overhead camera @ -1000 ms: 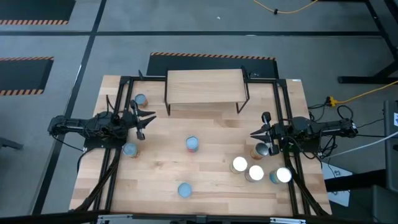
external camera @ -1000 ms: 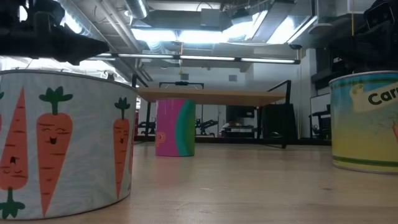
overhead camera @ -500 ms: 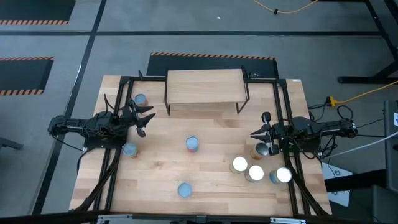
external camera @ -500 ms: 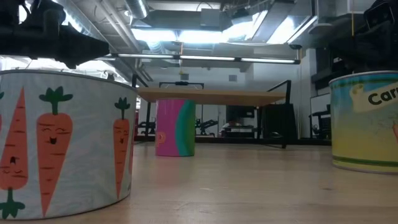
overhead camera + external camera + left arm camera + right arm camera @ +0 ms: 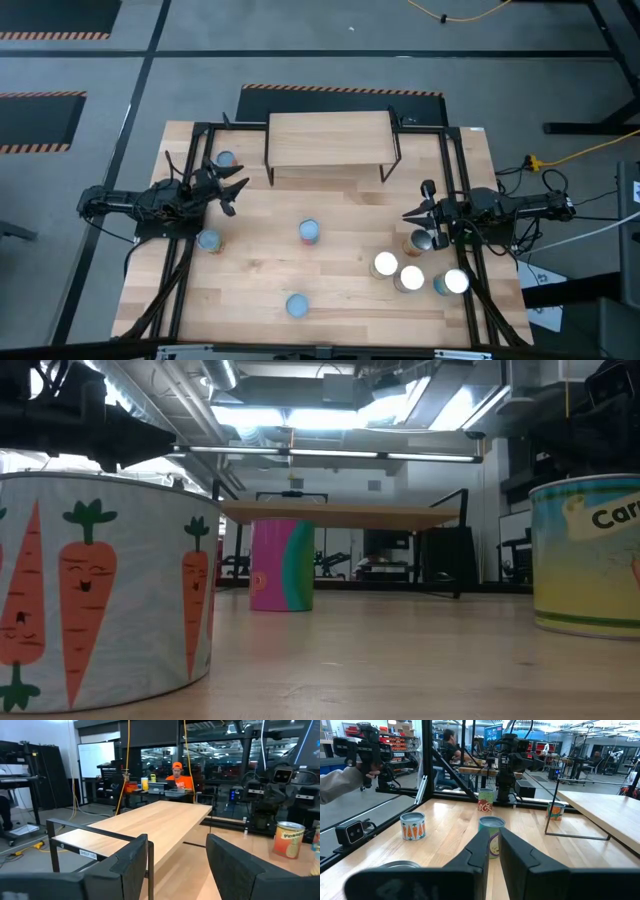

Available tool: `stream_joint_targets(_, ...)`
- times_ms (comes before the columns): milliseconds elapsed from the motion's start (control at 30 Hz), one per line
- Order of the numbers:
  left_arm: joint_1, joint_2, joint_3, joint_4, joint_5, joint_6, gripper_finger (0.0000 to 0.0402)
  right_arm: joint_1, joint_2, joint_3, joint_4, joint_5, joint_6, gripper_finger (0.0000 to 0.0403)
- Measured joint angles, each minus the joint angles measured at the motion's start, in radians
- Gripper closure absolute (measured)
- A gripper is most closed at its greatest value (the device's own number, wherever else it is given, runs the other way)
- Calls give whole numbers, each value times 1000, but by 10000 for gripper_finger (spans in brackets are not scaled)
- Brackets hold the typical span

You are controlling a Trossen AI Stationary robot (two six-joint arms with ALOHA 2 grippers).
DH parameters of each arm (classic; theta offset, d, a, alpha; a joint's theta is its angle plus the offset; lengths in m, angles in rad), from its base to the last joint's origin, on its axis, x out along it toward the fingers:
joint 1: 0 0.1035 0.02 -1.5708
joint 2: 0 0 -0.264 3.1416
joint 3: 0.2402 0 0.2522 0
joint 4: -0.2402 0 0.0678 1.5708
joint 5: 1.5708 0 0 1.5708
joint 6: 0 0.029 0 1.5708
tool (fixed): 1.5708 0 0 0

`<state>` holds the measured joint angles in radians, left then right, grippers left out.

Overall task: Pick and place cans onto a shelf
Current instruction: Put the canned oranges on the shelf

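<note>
No cans (image 5: 308,231) are sitting on the shelf (image 5: 330,139); left gripper (image 5: 236,188) is hovering, fingers wide and empty; right gripper (image 5: 412,214) is waiting, fingers narrow.

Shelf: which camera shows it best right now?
The high view: the whole shelf top shows, with nothing on it. The low view sees only its edge, the left wrist view its top aslant, the right wrist view one corner.

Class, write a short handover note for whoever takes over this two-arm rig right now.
Left end effector: open, empty, near the left legs of the shelf.
Right end effector: shut, empty, at the right side of the table, next to one can.
Cans: all eight stand on the table, none on the shelf.
Done: nothing placed.
Left: all eight cans.
</note>
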<state>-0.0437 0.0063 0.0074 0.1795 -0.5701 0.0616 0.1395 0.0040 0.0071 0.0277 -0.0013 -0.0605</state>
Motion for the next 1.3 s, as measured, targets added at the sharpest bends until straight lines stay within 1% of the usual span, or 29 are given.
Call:
stream_joint_targets(167,0,0,0,0,1,-8,206,0,0,0,0,0,0,357)
stream_joint_targets(367,0,0,0,1,38,-7,208,0,0,0,0,0,0,357)
stream_joint_targets(500,0,0,0,6,39,-7,208,0,0,0,0,0,0,357)
stream_joint_targets(833,0,0,0,125,38,-7,209,0,0,0,0,0,0,357)
stream_joint_targets(1033,1,2,23,131,34,-7,209,0,0,0,0,0,0,357)
stream_joint_targets(1167,1,36,54,129,32,-7,209,0,0,0,0,0,0,357)
stream_joint_targets(1300,1,113,98,129,29,-6,209,0,1,0,1,0,0,357)
